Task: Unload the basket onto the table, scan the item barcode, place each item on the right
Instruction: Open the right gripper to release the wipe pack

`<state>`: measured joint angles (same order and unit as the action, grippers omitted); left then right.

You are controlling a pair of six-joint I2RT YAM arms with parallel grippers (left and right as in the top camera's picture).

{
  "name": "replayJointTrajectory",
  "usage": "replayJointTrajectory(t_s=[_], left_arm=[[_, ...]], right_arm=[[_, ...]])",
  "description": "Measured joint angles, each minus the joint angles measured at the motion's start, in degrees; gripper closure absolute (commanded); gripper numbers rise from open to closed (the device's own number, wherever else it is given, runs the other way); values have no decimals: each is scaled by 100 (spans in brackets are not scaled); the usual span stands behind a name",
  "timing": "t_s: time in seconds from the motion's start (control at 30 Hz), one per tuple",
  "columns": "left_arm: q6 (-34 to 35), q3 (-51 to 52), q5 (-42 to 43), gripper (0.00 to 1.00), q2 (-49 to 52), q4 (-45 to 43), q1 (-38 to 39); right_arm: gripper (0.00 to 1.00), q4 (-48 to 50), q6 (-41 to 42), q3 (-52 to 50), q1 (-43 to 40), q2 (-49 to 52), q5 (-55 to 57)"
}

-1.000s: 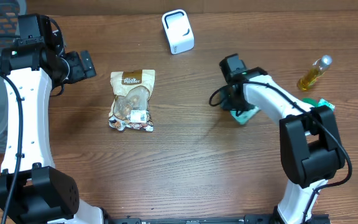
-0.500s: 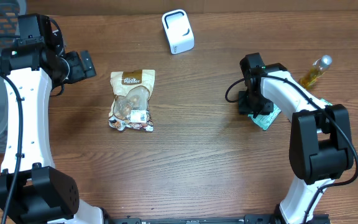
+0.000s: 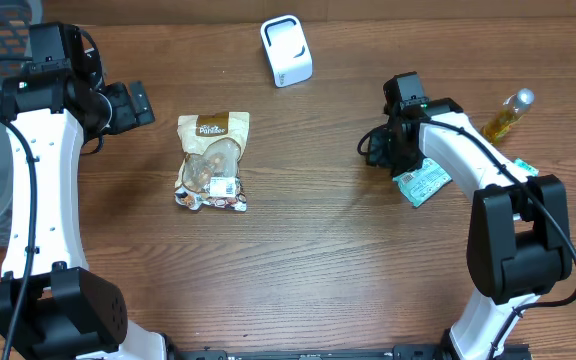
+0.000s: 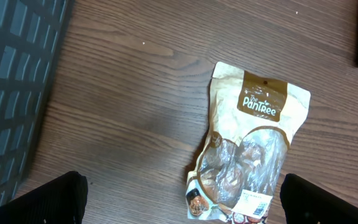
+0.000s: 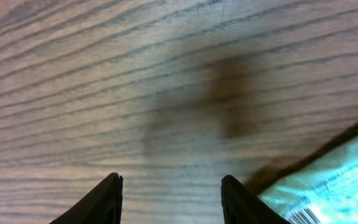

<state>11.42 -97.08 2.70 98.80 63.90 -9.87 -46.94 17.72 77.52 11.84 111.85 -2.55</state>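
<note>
On the brown wood table (image 3: 298, 270), overhead: white box-shaped scanner (image 3: 286, 50) stands far-centre. Flat teal plastic packet (image 3: 426, 186) lies rt of centre, just beside rt gripper (image 3: 388, 160); can't tell if touching. Tan-and-clear snack pouch (image 3: 212, 160) lies left of centre, near left gripper (image 3: 136, 103). Small bottle w/ yellow liquid (image 3: 506, 118) lies far rt.

Left wrist: fingers wide apart, empty; pouch flat on the wood, dark mesh basket (image 4: 11, 93) at left.

Rt wrist: fingers apart, only bare wood btwn them; packet corner at bottom rt, outside the fingers.
</note>
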Motion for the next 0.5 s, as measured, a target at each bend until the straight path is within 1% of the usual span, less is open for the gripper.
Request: replayJointTrajectory(t_s=[0.23, 0.5], left_arm=[[0, 0, 0, 1, 0, 0, 0], [0, 0, 2, 1, 0, 0, 0]], right_arm=[[50, 92, 52, -501, -2, 0, 140], [48, -595, 76, -557, -2, 0, 455]])
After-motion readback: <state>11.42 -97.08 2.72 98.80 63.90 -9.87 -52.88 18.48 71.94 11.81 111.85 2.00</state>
